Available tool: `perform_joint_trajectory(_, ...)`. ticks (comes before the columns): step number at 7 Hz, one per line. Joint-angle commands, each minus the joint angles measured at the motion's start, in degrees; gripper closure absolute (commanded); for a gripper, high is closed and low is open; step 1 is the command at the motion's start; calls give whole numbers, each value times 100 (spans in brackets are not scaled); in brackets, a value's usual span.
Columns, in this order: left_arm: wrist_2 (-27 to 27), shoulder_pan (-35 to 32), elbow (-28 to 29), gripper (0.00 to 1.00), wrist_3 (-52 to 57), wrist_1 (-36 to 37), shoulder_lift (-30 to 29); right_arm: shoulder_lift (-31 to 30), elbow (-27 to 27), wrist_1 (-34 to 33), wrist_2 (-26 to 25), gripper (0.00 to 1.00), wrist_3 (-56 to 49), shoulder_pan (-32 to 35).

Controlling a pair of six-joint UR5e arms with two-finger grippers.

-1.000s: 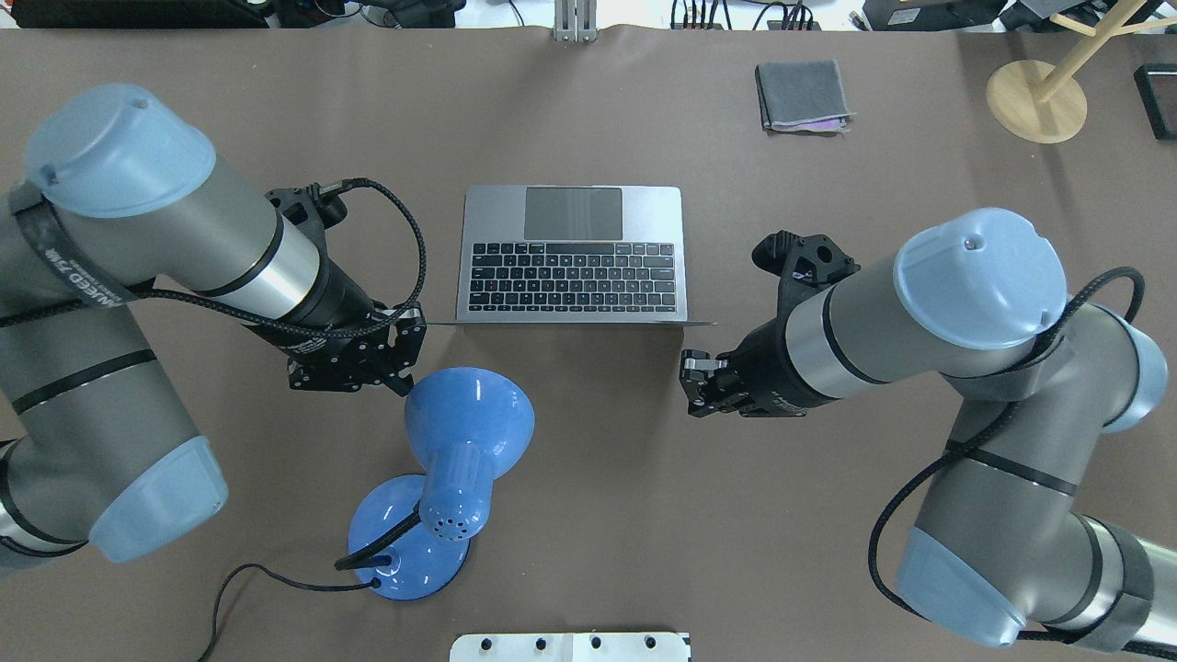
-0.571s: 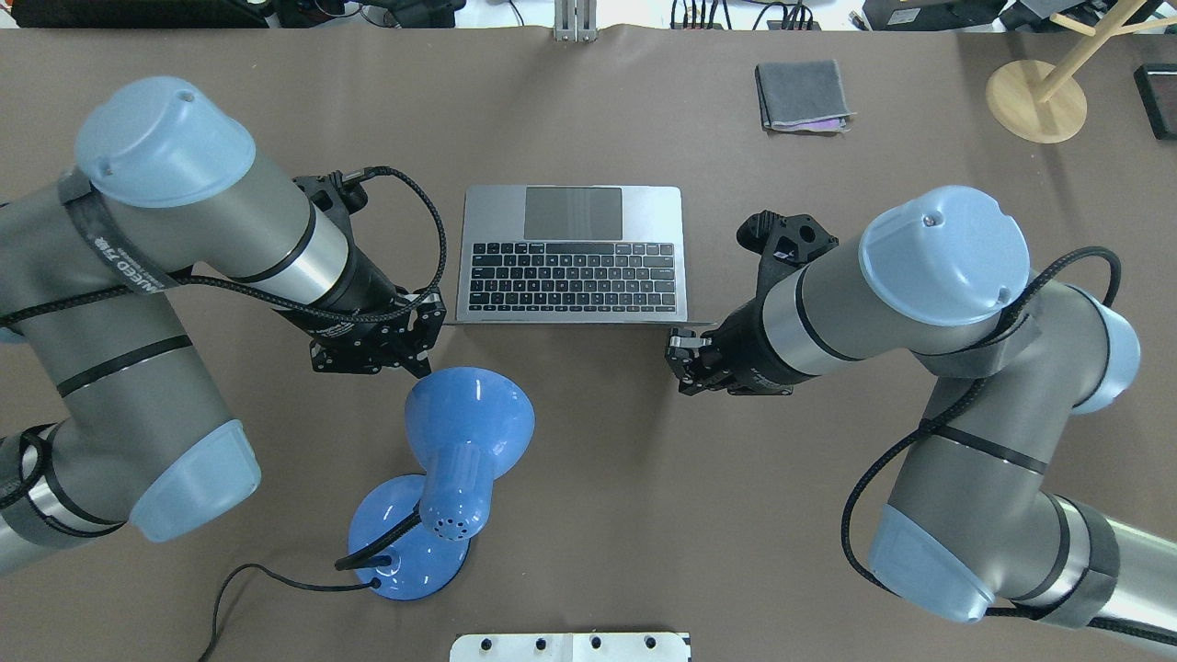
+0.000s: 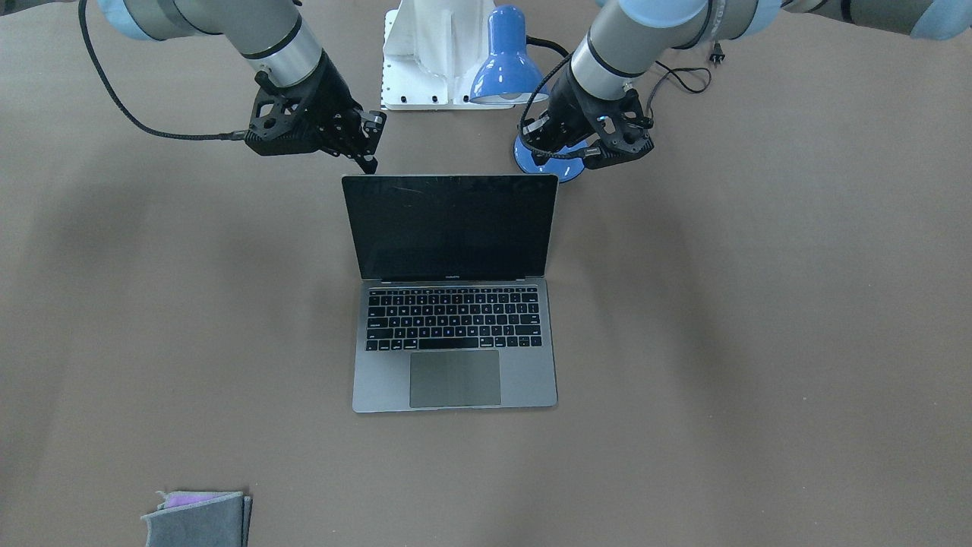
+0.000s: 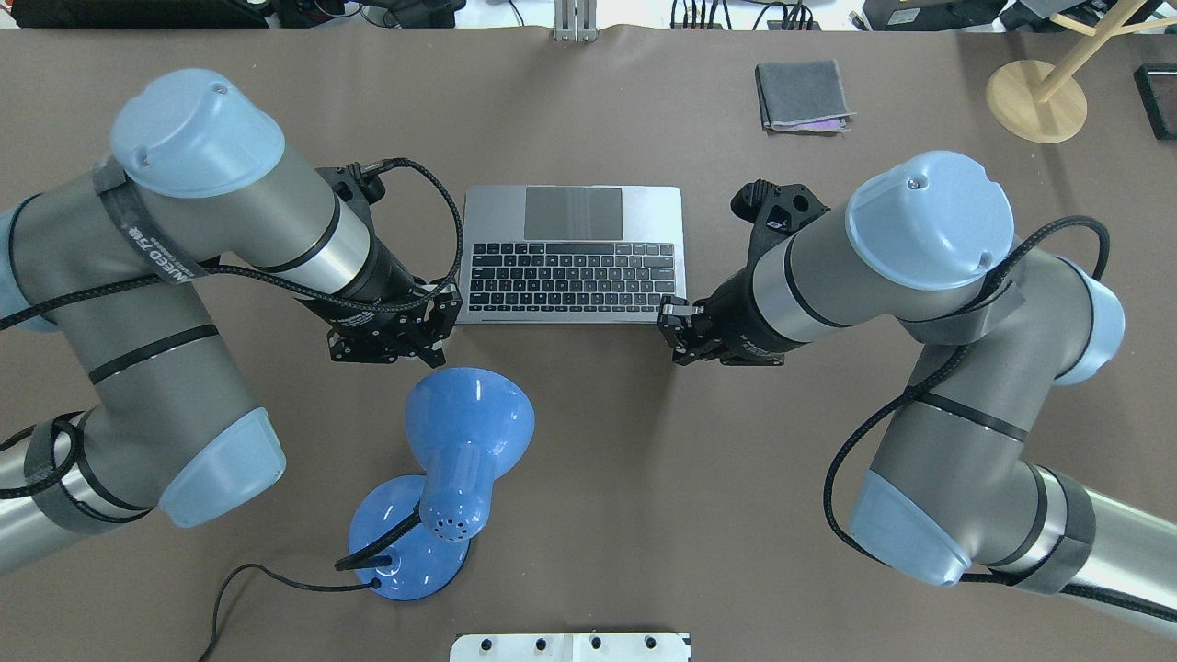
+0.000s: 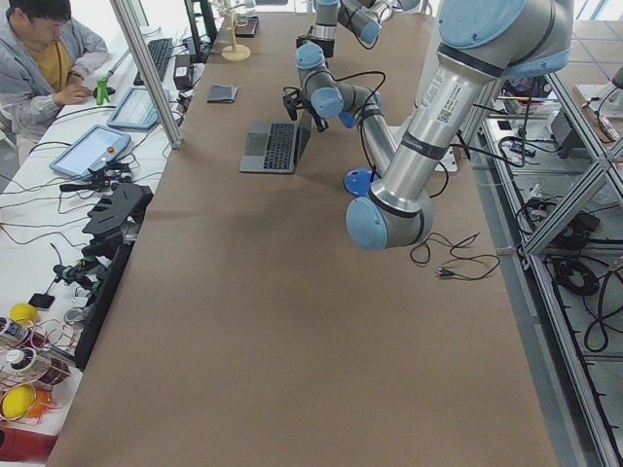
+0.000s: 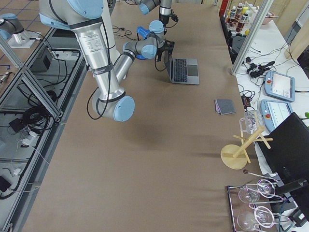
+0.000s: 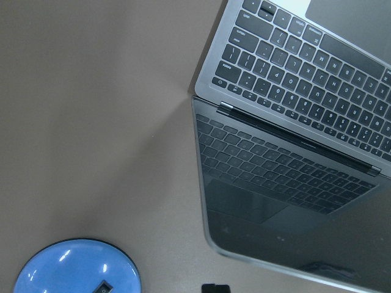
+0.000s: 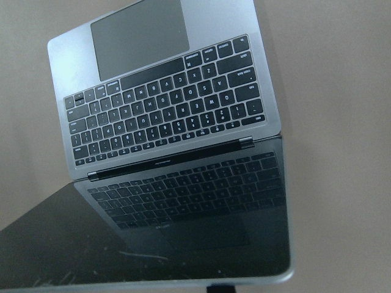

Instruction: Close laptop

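Laptop (image 4: 572, 255) open at mid-table, keyboard and trackpad facing the far side, screen standing upright on the near edge and mirroring the keys. Left gripper (image 4: 439, 324) just beside the lid's left corner, right gripper (image 4: 674, 329) just beside its right corner — touching or merely close, cannot tell. Fingers of both hidden under the wrists or cropped to a dark tip in the wrist views, but together, both grippers shut. Blue desk lamp (image 4: 451, 469) near the left gripper, on the robot's side of the screen. Folded grey cloth (image 4: 802, 96) well apart, toward the far right — a wooden stand (image 4: 1037, 99) beyond it.
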Motion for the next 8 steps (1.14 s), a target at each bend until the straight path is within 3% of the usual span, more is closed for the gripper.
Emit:
perform_joint_trajectory(1,268,-95,79,100,188,-46,-76,80,-141,2,1,100,-9,86)
perform_joint_trajectory(4,277,-429,297,100,304,-448,-93,168,-203,-7,10,100,-9,218)
perform_joint_trajectory(7,295,-509,912,100,304,-916,-347,404,-615,10,54,100,-290,516)
perform_joint_trajectory(8,295,-517,1019,100,304,-934,-400,692,-999,19,62,100,-352,604)
